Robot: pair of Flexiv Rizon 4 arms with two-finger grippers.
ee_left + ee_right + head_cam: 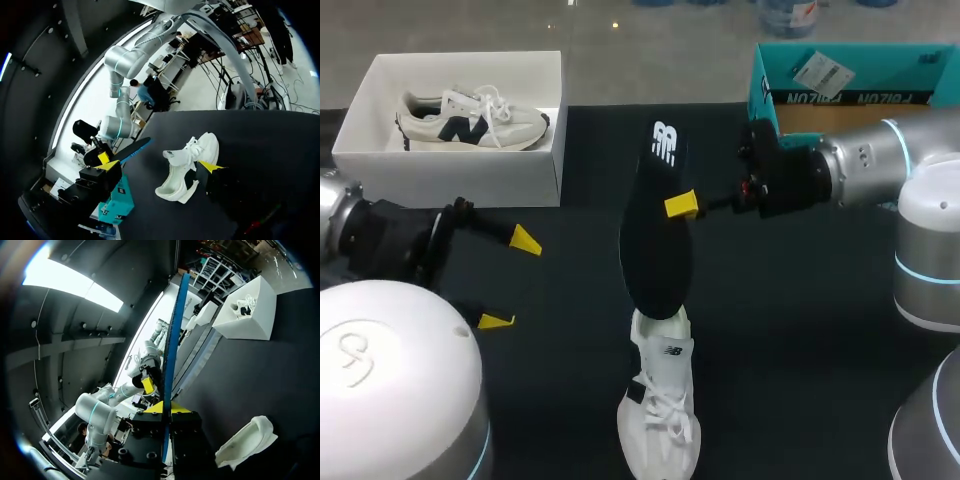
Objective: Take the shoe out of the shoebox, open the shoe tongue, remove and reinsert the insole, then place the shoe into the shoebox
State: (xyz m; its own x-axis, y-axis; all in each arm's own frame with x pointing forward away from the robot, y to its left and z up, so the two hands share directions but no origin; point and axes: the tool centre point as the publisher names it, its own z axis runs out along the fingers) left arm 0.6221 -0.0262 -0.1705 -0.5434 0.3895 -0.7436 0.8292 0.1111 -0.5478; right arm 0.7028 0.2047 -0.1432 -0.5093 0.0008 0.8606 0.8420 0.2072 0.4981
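White shoe (660,405) nearest; right end effector (675,205) clamps insole (657,255); left end effector (510,280) apart.

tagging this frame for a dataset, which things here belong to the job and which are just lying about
Job: white shoe; black insole in the right gripper; white box or teal box, cannot tell which.
Lying about: beige shoe in the white box; the other box.

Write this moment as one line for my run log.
right hand: shut on insole | insole: out of shoe | left hand: open, empty | shoe: on table, outside shoebox
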